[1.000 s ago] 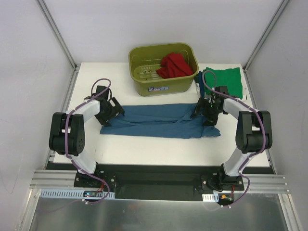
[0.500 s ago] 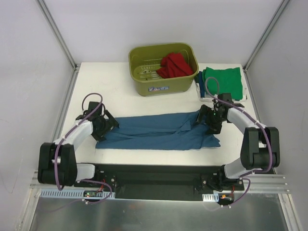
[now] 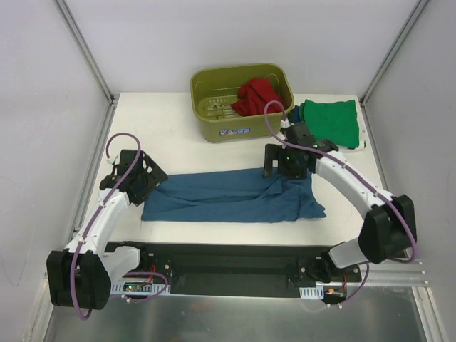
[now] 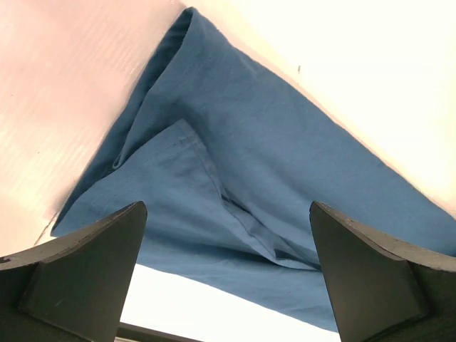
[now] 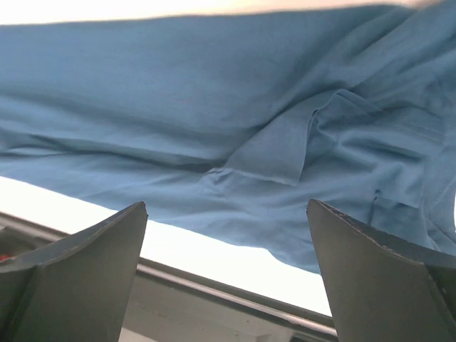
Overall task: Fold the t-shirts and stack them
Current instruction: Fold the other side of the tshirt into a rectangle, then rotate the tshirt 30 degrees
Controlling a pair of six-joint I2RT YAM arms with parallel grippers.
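Note:
The teal-blue t-shirt (image 3: 231,198) lies on the white table as a long folded strip with wrinkles at its right end. It also shows in the left wrist view (image 4: 285,164) and the right wrist view (image 5: 199,107). My left gripper (image 3: 151,182) (image 4: 228,285) is open and empty, raised over the shirt's left end. My right gripper (image 3: 283,168) (image 5: 226,278) is open and empty, raised over the shirt's far right part. The bright green t-shirt (image 3: 330,121) lies folded at the back right. The red t-shirt (image 3: 258,96) is bunched in the tub.
The olive-green plastic tub (image 3: 242,128) stands at the back middle of the table (image 3: 192,153). Grey walls and metal posts enclose the table on three sides. The black base rail (image 3: 235,256) runs along the near edge.
Both grippers drew the blue shirt's ends toward the near edge, then rose. The left gripper moved back left; the right gripper moved left and toward the tub.

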